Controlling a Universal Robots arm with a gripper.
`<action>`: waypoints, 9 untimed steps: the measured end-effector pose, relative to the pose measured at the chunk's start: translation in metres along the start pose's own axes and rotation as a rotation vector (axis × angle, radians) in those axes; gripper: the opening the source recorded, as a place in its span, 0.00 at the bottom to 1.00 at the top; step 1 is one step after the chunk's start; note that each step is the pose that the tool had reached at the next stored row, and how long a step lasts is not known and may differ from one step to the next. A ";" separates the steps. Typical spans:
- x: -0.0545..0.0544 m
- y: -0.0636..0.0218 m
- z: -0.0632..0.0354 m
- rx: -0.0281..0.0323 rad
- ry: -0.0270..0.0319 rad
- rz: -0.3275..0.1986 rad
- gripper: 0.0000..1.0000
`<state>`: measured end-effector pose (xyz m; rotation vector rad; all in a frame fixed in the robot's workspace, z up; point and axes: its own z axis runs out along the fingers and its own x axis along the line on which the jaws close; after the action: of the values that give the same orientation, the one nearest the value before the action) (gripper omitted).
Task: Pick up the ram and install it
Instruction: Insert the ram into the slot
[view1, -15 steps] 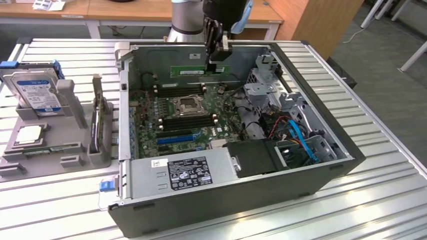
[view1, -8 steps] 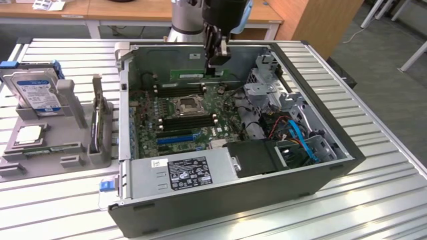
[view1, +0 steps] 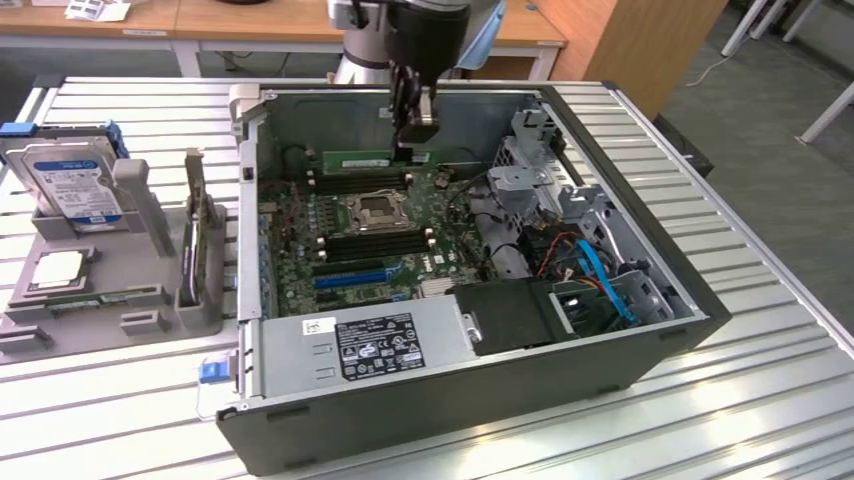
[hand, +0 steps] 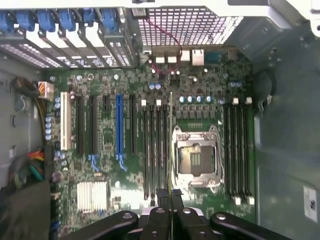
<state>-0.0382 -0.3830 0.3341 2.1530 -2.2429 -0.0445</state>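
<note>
as the ram (view1: 358, 158) juts toward the exterior view's left from the gripper (view1: 418, 138), which pinches it off-centre, its long axis runs along the slots (hand: 155, 150). the wrist view has it edge-on, between slots and socket (hand: 197, 155); the exterior view shows its green face, above the board (view1: 296, 235).

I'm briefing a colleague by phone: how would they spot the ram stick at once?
Look inside the open computer case on the slatted metal table, where the gripper hangs above the motherboard. The ram is the long, thin green stick clamped in that gripper. Unlike the black slots below, it is held up off the board, standing on edge.
</note>
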 end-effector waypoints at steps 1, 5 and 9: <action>0.000 0.0002 0.0019 0.0000 0.0000 0.000 0.12; 0.000 -0.0001 0.0091 0.0000 0.0001 0.000 0.12; 0.001 -0.0004 0.0165 0.0000 0.0000 0.001 0.12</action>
<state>-0.0385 -0.3836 0.3177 2.1520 -2.2438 -0.0444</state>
